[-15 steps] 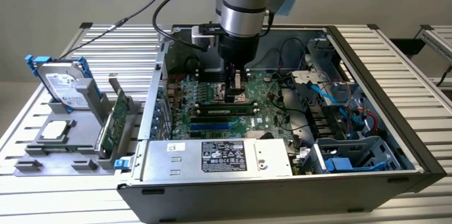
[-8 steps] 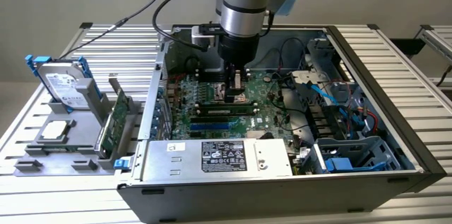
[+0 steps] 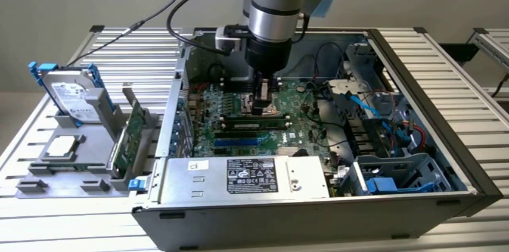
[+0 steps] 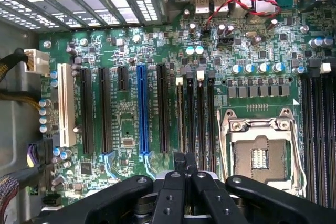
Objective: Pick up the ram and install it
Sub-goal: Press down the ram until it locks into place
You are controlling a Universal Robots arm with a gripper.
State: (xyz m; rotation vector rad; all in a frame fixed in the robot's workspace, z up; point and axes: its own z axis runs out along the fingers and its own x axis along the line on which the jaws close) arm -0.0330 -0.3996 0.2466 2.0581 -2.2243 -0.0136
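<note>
The open computer case holds the green motherboard. The ram, a narrow green strip with dark chips, stands on edge in a black slot beside the CPU socket. My gripper points down over the board just behind that strip. Its black fingers are pressed together with nothing between them. In the wrist view the gripper hangs over the near end of the black memory slots. I cannot tell whether it touches the ram.
A grey stand outside the case on the exterior view's left carries a silver hard drive with blue rails, a green expansion card and a small silver chip. The power supply, cables and a blue drive cage crowd the case.
</note>
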